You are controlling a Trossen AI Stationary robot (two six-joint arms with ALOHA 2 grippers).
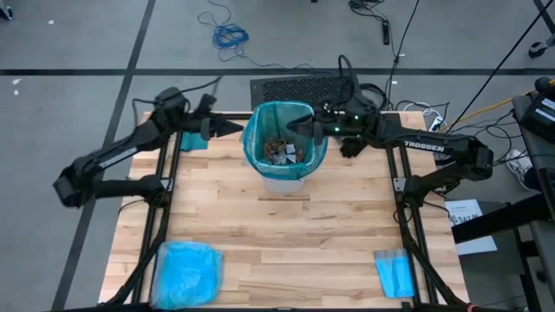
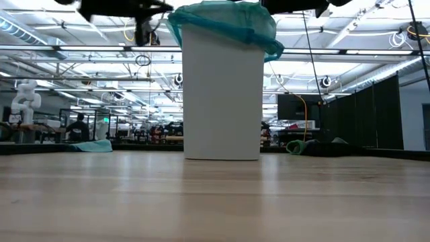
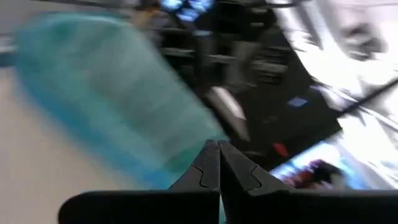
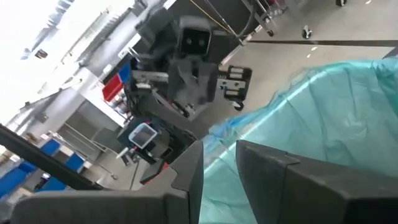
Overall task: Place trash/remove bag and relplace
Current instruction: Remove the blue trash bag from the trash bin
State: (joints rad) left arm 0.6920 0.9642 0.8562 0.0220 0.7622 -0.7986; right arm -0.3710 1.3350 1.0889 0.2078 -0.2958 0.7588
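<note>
We see the worktop (image 1: pixel 286 251) carrying a white bin (image 2: pixel 222 101) near the middle of its far edge, lined with the teal bag (image 1: pixel 260 139), whose rim folds over the bin's top. The trash (image 1: pixel 282 153) lies inside. The right claw (image 1: pixel 323 132) sits at the bag's right rim, its fingers (image 4: pixel 273 180) narrowly parted over the plastic. The left claw (image 1: pixel 239 127), pressed together, points at the left rim.

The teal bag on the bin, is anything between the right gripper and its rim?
Nothing visible. The right gripper is right at the teal bag rim on the white bin, fingers reaching past the folded-over edge with a gap between them. The left gripper is shut at the opposite side.
</note>
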